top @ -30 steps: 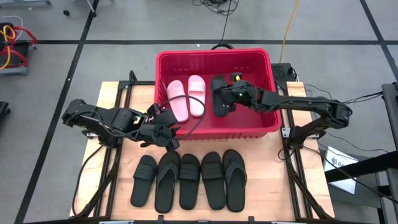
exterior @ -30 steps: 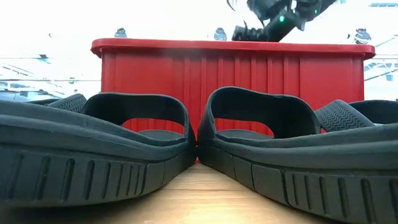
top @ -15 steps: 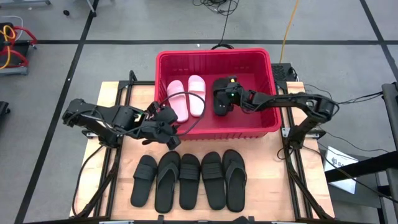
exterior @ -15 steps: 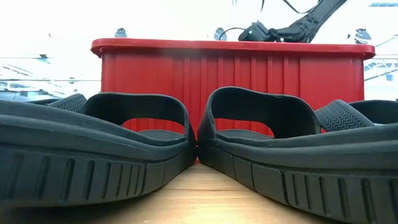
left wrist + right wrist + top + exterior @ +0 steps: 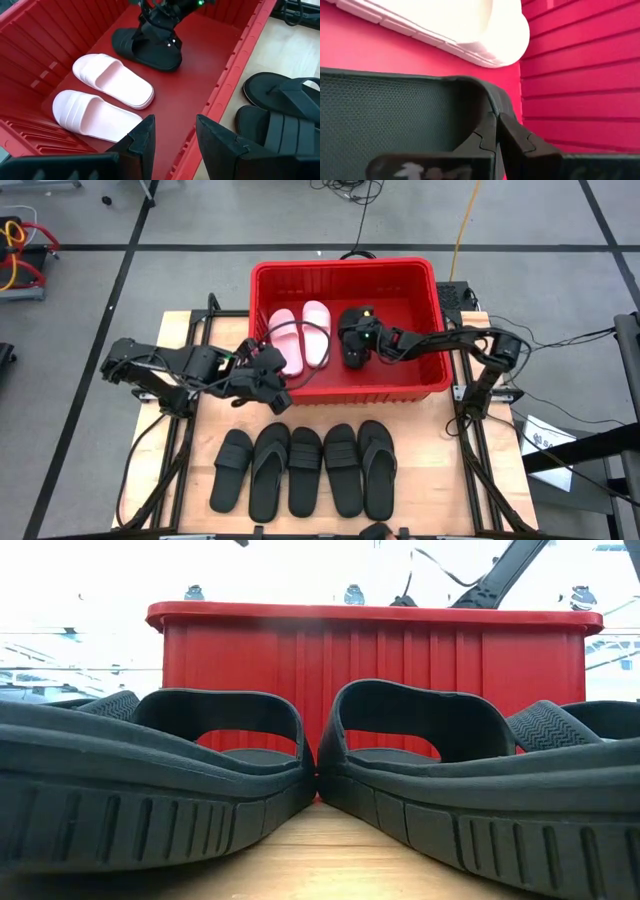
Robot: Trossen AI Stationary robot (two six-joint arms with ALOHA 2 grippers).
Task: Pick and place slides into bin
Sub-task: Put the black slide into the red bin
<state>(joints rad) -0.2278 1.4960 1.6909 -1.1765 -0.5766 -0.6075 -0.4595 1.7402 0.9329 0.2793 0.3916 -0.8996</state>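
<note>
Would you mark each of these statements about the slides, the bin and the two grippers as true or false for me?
1. Two pink slides lie inside the red bin. True.
2. Five black slides sit in a row on the table. True.
3. The right gripper hovers over the table row. False: it is down inside the bin, shut on a black slide.
4. The left gripper holds a pink slide. False: it is open and empty at the bin's near wall.

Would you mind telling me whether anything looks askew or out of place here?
Nothing stands out. Two pink slides lie side by side in the red bin, a black slide beside them, five black slides in a row on the table.
</note>
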